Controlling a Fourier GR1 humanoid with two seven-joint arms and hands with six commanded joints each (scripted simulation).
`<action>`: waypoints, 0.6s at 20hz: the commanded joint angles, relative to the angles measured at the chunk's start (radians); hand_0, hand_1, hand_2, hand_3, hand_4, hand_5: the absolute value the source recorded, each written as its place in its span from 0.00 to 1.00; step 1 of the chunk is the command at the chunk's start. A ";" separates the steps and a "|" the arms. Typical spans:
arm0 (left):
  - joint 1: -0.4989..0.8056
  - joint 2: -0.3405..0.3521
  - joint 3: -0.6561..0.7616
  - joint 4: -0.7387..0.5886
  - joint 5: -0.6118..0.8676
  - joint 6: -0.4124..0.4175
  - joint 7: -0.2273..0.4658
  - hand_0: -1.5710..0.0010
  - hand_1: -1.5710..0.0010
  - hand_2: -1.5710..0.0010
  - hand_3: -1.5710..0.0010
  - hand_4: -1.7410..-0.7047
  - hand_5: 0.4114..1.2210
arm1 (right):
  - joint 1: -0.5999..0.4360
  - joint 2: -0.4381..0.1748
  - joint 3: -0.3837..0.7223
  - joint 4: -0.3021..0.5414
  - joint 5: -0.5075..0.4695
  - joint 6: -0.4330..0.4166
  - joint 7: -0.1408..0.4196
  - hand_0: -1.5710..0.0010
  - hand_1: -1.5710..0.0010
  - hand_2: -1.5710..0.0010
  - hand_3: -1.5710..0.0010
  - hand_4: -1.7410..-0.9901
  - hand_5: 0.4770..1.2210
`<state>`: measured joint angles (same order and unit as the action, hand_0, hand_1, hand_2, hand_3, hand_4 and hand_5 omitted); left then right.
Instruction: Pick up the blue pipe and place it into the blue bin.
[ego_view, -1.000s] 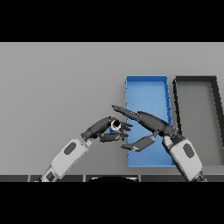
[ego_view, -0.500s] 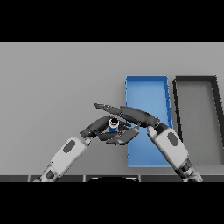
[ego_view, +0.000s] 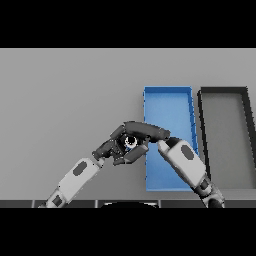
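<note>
Head view of a grey table (ego_view: 65, 100). A blue bin (ego_view: 167, 100), long and open-topped, stands right of centre with its long side running away from the robot. Just beside it on the right, close but apart, stands a dark bin (ego_view: 224, 100) of like shape, with a grey floor.

The two hands meet just left of the blue bin's left wall, near its nearer half. The left hand (ego_view: 112, 148) comes in from the lower left on a white and grey forearm; its fingers are curled. The right hand (ego_view: 145, 131) comes in from the lower right, its forearm lying across the nearer part of the blue bin; the hand reaches leftward over the bin's left wall, with its fingers lying over the top of the left hand.

The pipe (ego_view: 130, 141) shows only as a small round end, pale blue with a dark centre, enclosed between the two hands. It lies outside the blue bin, just left of its wall. Fingers of both hands are bent close round it; the dark fingers overlap, so which hand truly bears it cannot be told, though both appear closed on it. Whether the pipe touches the table is hidden.
</note>
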<state>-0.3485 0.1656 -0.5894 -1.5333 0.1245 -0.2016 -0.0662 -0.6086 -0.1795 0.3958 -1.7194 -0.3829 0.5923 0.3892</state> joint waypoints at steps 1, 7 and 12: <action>0.009 -0.010 0.003 -0.002 0.012 -0.002 -0.010 0.22 0.23 0.24 0.67 0.05 0.98 | 0.011 0.003 0.005 -0.009 -0.012 -0.008 -0.002 0.23 0.22 0.22 0.30 0.33 0.31; 0.009 0.000 0.008 -0.013 0.031 -0.001 -0.005 0.06 0.07 0.06 0.65 0.01 0.99 | 0.024 0.008 0.008 -0.035 0.093 -0.016 -0.095 0.06 0.06 0.06 0.08 0.37 0.82; -0.021 0.002 -0.018 0.010 -0.015 -0.002 -0.020 0.10 0.24 0.21 0.67 0.19 1.00 | 0.049 0.040 -0.005 -0.040 0.058 -0.005 -0.067 0.02 0.02 0.02 0.03 0.35 0.94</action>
<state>-0.3695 0.1678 -0.6076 -1.5233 0.1078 -0.2049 -0.0936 -0.5591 -0.1402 0.3907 -1.7592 -0.3279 0.5871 0.3222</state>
